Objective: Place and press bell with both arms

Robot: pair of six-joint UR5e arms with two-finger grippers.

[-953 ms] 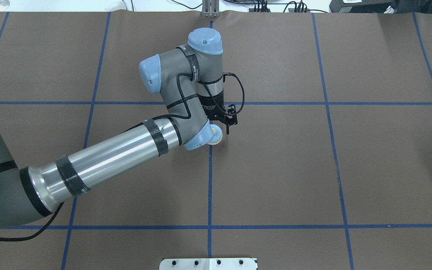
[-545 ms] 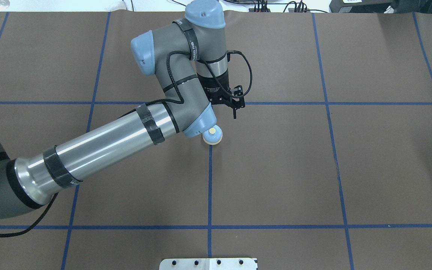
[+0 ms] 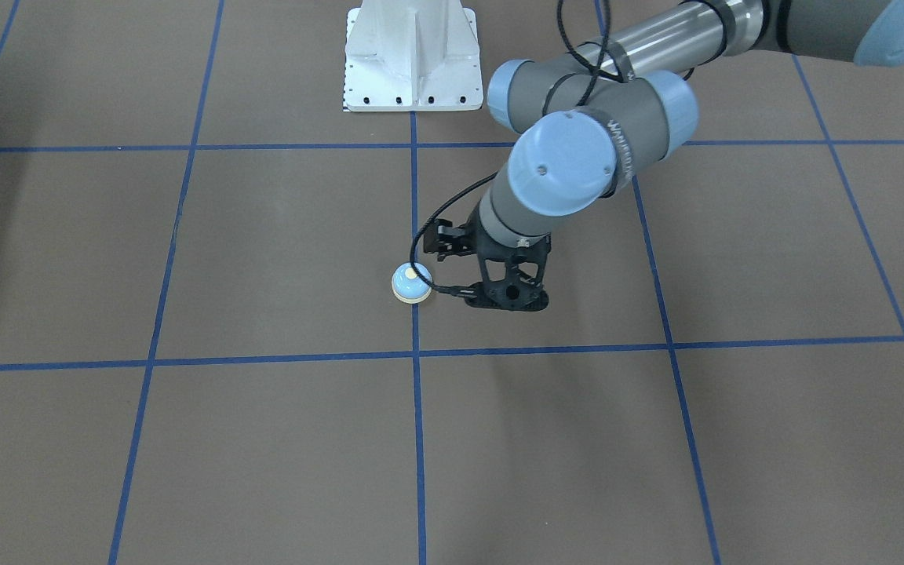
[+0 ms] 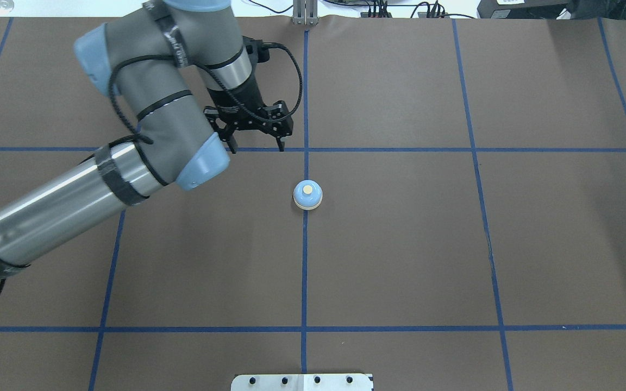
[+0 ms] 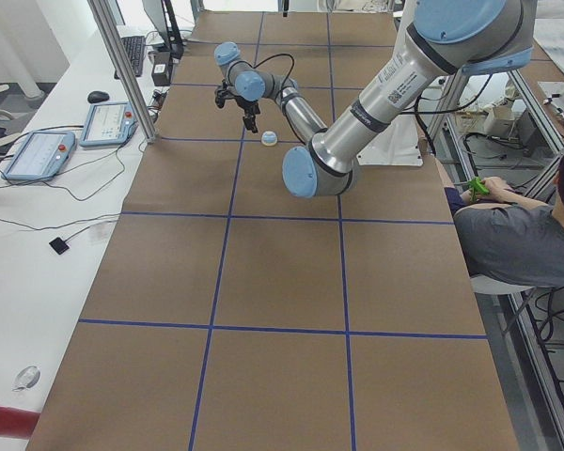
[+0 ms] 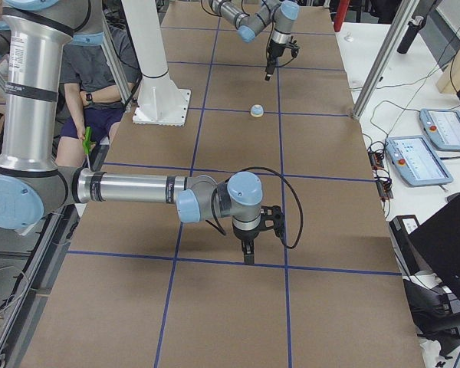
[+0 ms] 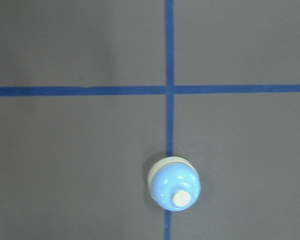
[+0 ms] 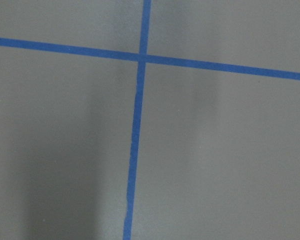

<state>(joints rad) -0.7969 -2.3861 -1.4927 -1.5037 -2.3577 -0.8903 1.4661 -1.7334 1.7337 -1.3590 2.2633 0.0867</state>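
Front: bell (image 3: 411, 284) upright on a grid line (image 3: 417, 408); left gripper (image 3: 505, 300) beside it, apart.
Overhead: left gripper wide, empty. It has risen from the bell and drawn back, so pressing looks done.
Right side: right gripper (image 6: 248, 257) well away, state untellable; pedestal (image 6: 157, 103) and operator (image 6: 100, 69) off to one side, path to the bell looks open.

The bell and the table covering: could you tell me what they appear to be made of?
Bell: glossy light-blue dome, perhaps painted metal or plastic, given its bright highlights. Table covering: matte brown sheet, possibly paper or vinyl; it shows no glare.
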